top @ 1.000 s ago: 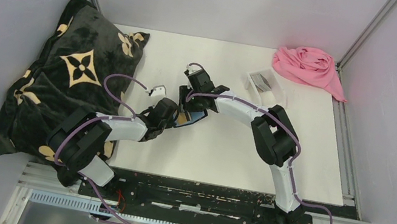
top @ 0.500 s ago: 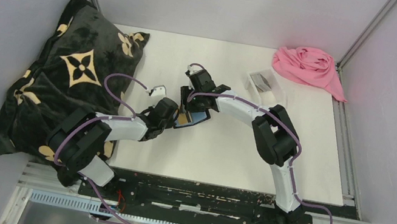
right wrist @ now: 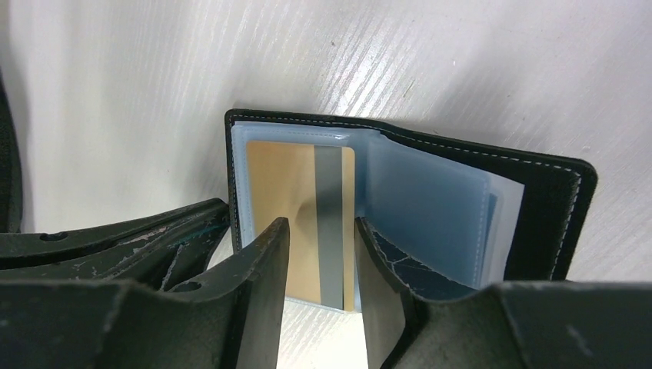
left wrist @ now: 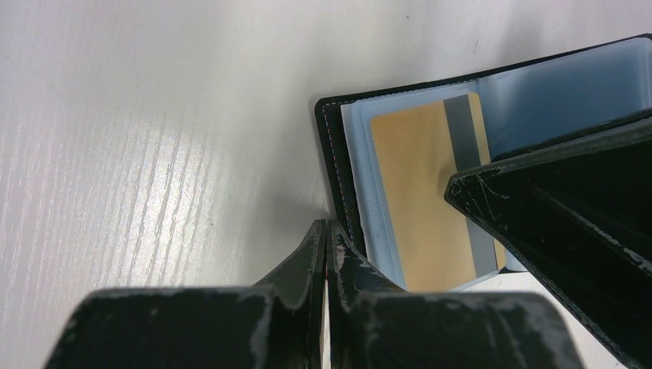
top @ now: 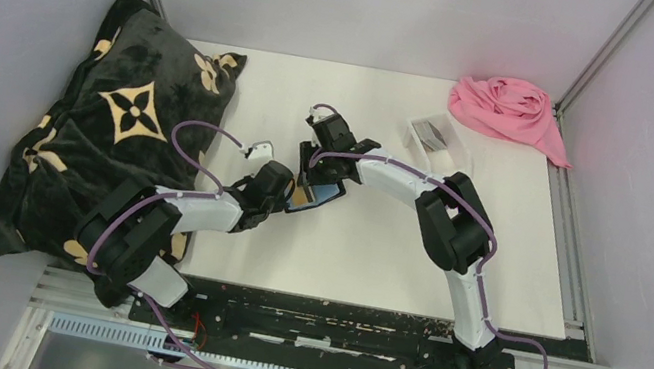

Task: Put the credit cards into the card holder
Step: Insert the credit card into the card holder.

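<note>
The black card holder (top: 319, 193) lies open on the table, its blue-grey sleeves up. A tan credit card (right wrist: 284, 177) with a grey stripe sits in its left sleeve and also shows in the left wrist view (left wrist: 415, 200). My right gripper (right wrist: 319, 242) is open, with its fingers on either side of the card's near edge, over the holder (right wrist: 553, 207). My left gripper (left wrist: 327, 231) is shut and empty, with its tips against the holder's black outer edge (left wrist: 330, 146). From above, the left gripper (top: 283, 199) and the right gripper (top: 312, 175) meet at the holder. More cards (top: 431, 134) lie in a clear tray.
The clear plastic tray (top: 451, 148) stands at the back right. A pink cloth (top: 507, 110) lies in the far right corner. A black blanket with tan flowers (top: 120, 128) covers the left side. The right gripper's finger (left wrist: 569, 207) fills the right of the left wrist view.
</note>
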